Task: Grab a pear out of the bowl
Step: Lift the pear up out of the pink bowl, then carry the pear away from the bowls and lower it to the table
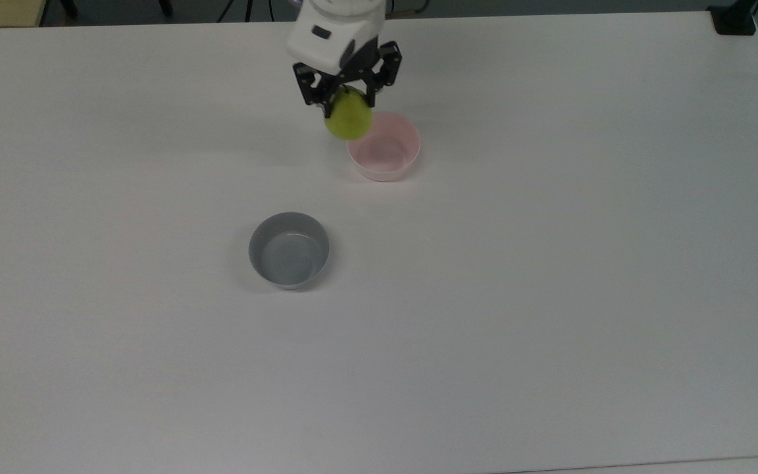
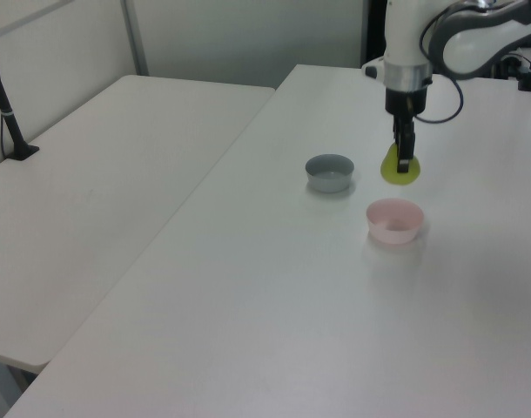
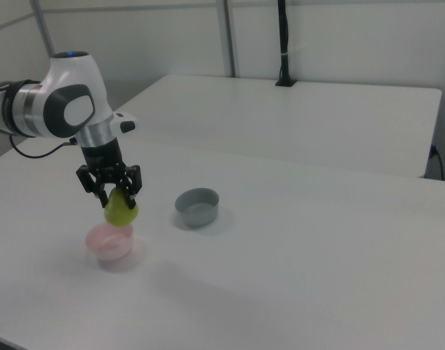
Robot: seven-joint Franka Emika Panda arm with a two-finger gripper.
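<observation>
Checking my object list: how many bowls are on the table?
2: the pink bowl below the gripper's held pear, and the grey bowl apart, toward the top view's lower left.

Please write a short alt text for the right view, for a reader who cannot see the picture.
A white robot arm's gripper holds a yellow-green pear in its jaws, lifted just above an empty pink bowl on a white table. A grey bowl stands on the table to the right view's right of them.
</observation>
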